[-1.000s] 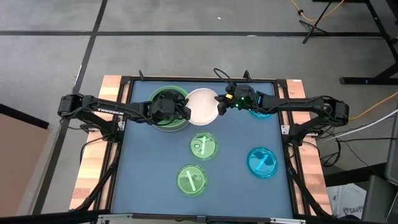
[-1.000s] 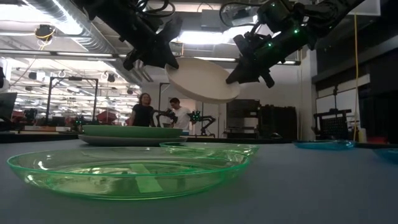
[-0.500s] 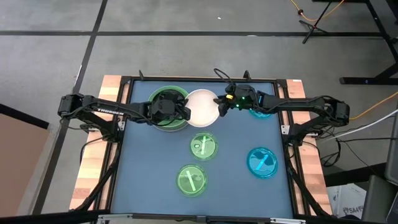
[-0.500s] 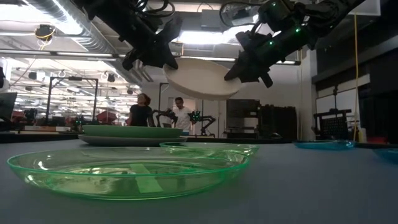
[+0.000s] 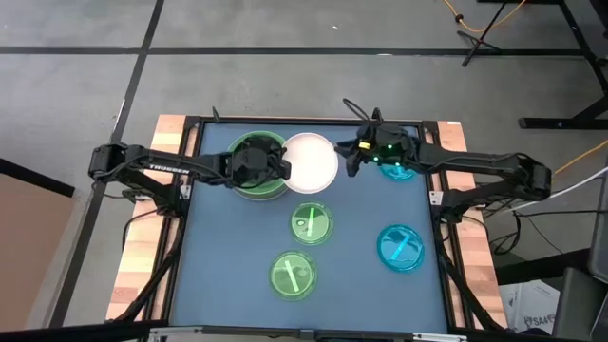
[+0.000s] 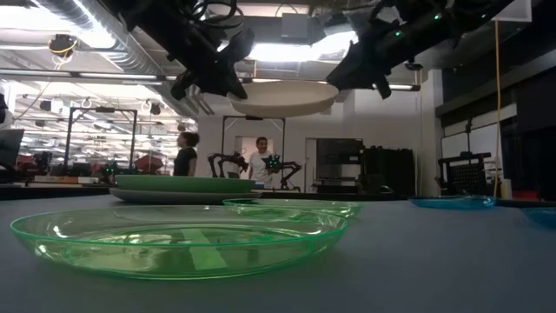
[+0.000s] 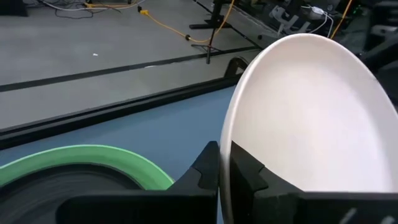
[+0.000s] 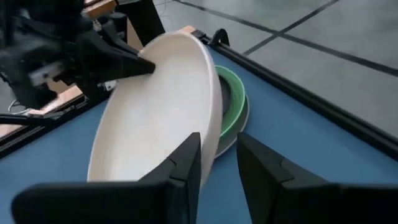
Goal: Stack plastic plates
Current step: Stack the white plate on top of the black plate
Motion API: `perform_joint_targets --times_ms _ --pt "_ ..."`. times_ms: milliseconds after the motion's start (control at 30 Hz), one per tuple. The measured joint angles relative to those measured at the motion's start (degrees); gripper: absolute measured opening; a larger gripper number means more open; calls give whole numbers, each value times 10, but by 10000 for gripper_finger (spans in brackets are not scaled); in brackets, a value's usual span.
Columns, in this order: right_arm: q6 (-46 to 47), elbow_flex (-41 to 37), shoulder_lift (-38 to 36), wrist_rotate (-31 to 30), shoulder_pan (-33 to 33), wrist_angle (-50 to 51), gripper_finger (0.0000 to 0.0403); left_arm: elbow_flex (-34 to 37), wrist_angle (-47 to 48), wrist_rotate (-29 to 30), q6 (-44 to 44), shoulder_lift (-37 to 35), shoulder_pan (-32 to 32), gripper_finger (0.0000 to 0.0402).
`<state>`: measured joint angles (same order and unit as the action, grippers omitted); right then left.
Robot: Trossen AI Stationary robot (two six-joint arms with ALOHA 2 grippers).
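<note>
My left gripper (image 5: 282, 167) is shut on the white plate (image 5: 312, 161), which it holds high above the table's far middle. My right gripper (image 5: 348, 158) is open at the plate's right rim. In the right wrist view (image 8: 219, 163) that rim sits just ahead of the gap between its fingers. A stack of plates (image 5: 256, 169) lies flat under the left gripper: grey at the bottom, then light green, then black. Two small green plates (image 5: 311, 221) (image 5: 293, 275) and a cyan one (image 5: 401, 247) lie flat nearer the front. Another cyan plate (image 5: 397, 169) lies under the right arm. My left gripper pinches the white plate's left rim (image 7: 231, 134) between its two fingers, one above the plate and one below. The fingers come level from the table's left. The plate (image 6: 287, 96) hangs about level, lifted clear, above and to the right of the stack. My right gripper: I cannot tell whether its open fingers touch the plate's right rim (image 8: 213, 134).
The blue mat (image 5: 228, 275) has a black frame and wooden side strips. There is bare mat at the front left and between the small plates. In the low view, people (image 6: 185, 156) stand in the room far behind the table.
The white plate was tilted with its right side down. It has swung up to about level, with its left rim still in my left gripper. My right gripper has drawn back toward the table's right edge and upward, away from the plate's right rim.
</note>
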<state>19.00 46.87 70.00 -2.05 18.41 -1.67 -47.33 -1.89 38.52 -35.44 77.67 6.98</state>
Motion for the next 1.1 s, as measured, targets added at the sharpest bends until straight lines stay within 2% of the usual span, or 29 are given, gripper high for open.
perform_joint_targets --times_ms 200,433,600,833,1100 --pt "-36 0 -50 -4 0 59 92 0 3 -42 0 -3 33 3" --pt "-66 0 -102 -14 0 176 92 -1 27 -107 30 -43 96 3" --pt "-78 0 -120 -14 0 232 92 -1 98 -186 30 -81 153 3" --pt "-78 0 -116 -14 0 238 92 -1 227 -275 31 -116 246 3" --pt "-78 0 -116 -14 0 238 92 0 324 -292 65 -110 325 2"
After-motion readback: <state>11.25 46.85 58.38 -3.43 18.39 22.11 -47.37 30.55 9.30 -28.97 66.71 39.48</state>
